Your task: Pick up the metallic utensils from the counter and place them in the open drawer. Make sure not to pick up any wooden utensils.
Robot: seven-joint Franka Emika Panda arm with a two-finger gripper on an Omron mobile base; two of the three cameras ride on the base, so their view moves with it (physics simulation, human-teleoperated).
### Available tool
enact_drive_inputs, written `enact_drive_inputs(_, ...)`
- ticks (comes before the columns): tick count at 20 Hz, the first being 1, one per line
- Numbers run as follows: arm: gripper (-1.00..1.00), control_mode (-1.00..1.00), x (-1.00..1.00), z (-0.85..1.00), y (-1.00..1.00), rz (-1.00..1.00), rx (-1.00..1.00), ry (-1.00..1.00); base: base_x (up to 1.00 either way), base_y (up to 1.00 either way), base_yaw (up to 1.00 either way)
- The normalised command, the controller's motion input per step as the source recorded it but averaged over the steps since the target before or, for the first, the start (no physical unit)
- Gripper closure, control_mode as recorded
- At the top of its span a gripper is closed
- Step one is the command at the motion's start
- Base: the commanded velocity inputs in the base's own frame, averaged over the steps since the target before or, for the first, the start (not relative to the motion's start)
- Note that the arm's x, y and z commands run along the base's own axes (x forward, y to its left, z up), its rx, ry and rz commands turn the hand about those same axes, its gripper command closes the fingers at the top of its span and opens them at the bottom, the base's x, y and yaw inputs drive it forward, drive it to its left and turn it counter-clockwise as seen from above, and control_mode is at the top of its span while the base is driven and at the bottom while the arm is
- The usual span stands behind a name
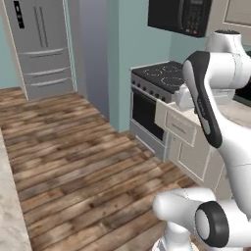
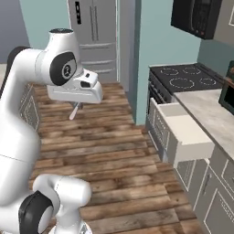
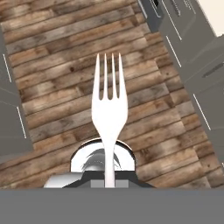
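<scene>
Claw [image 3: 109,178] closed tight on the handle of a pale metal fork [image 3: 109,109], tines pointing away from the hand. Carried in the air above the plank floor [image 3: 52,57], not on the counter [image 2: 208,114] and not yet in the drawer [image 2: 194,137]. Drawer pulled out beside the stove [image 2: 183,77], well apart from the fork, off to the right in the right base view.

Judged the fork light, stiff and thin, with a smooth handle that could slip or swing between the pads. Gripped fairly near the neck, with the head out in front; could still pivot under a quick swing. Safer moved slowly and kept level. Not fragile; a short drop into the drawer would probably do no harm. No knife or spoon to be made out on the counter from here.

Hand view: gave the grip itself, the four tines and the line of the fork over the floor, and just a corner of the drawer's inside. Right base view: showed the fork [image 2: 73,111] as a small pale sliver under the claw [image 2: 76,104], plus the drawer's pale bare interior and the gap left to cross. Left base view: showed the drawer [image 1: 180,125] from its panelled front, with the fridge [image 1: 44,44] far down the room, and the arm blocking the counter [image 1: 242,112] behind it.
</scene>
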Motion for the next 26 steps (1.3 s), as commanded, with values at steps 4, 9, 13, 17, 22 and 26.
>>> enact_drive_inputs(4, 1.00, 1.00, 0.00, 0.00, 0.00, 0.00, 0.00, 0.00, 0.58, -0.99, 0.00)
enact_drive_inputs(9, 1.00, 1.00, 0.00, 0.00, 0.00, 0.00, 0.00, 0.00, 0.46, -0.78, 0.02)
enact_drive_inputs(13, 1.00, 1.00, 0.00, 0.00, 0.00, 0.00, 0.00, 0.00, 0.42, -0.29, 0.06)
enact_drive_inputs(17, 1.00, 1.00, 0.00, 0.00, 0.00, 0.00, 0.00, 0.00, 0.38, 0.04, 0.04)
enact_drive_inputs(22, 1.00, 1.00, 0.00, 0.00, 0.00, 0.00, 0.00, 0.00, 0.86, -0.05, 0.00)
enact_drive_inputs(26, 1.00, 1.00, 0.00, 0.00, 0.00, 0.00, 0.00, 0.00, 0.62, -0.33, -0.01)
